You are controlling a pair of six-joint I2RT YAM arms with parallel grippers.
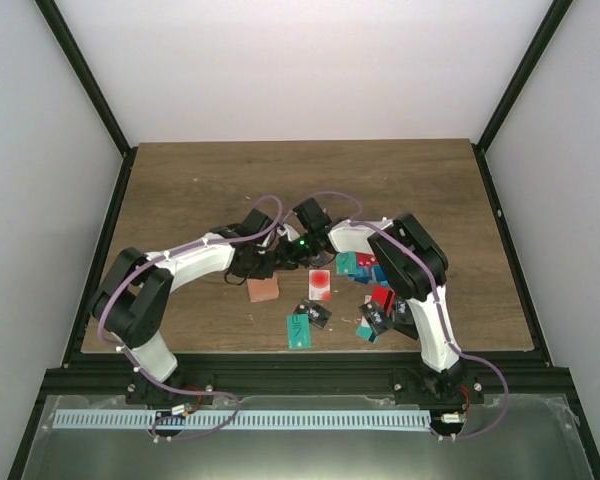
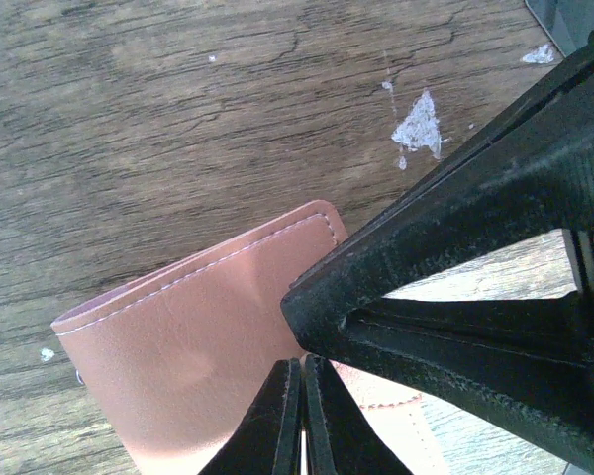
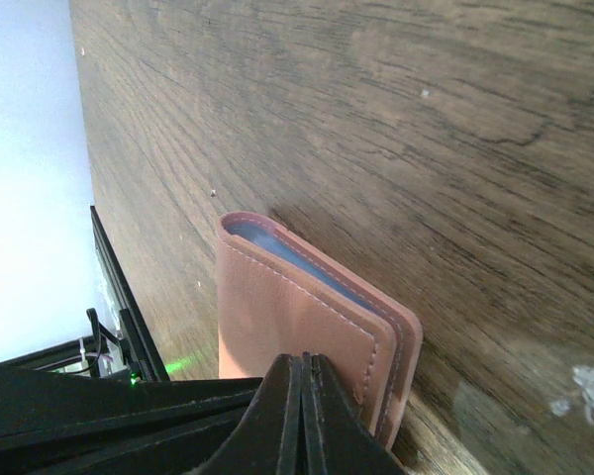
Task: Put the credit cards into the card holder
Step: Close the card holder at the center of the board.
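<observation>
The card holder (image 1: pixel 263 290) is a salmon-brown wallet lying folded on the wooden table, just left of centre. Both arms reach in over it. My left gripper (image 2: pixel 303 368) is shut, its tips down on the holder's cover (image 2: pixel 198 366). My right gripper (image 3: pixel 303 361) is shut too, its tips against the cover (image 3: pixel 287 317) near the stitched open edge, where bluish pockets show. The right gripper's black finger (image 2: pixel 455 228) crosses the left wrist view. Credit cards lie to the right: a red and white one (image 1: pixel 320 285), a teal one (image 1: pixel 298 330), a black one (image 1: pixel 318 316) and a mixed pile (image 1: pixel 380 298).
The wooden table (image 1: pixel 280 180) has black frame rails along its sides and near edge. The right arm's forearm (image 1: pixel 420 270) hangs over part of the card pile. A white scuff (image 2: pixel 419 127) marks the wood beyond the holder.
</observation>
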